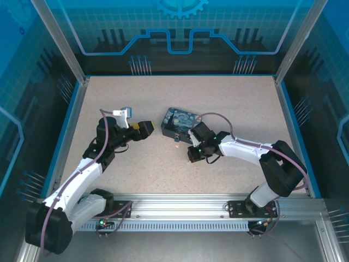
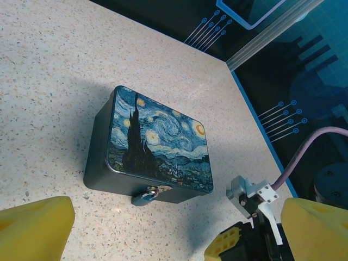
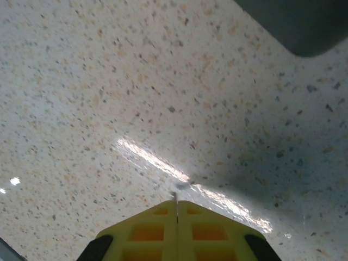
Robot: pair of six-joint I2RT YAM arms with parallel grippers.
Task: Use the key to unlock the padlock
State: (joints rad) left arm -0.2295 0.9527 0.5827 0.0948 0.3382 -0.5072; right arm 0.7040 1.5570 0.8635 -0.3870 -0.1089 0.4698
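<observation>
Right hand (image 3: 176,206), pads pressed together, seems to pinch the thin, slippery key (image 3: 174,194); the light padlock (image 2: 151,193) on the box's (image 2: 157,141) near side would likely swivel, so the spread left hand (image 2: 174,234) should steady its body.

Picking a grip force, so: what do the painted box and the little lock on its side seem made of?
The box is probably printed tin: glossy picture lid, smooth dark rounded walls. The padlock looks like silvery-bluish metal, going by its sheen.
</observation>
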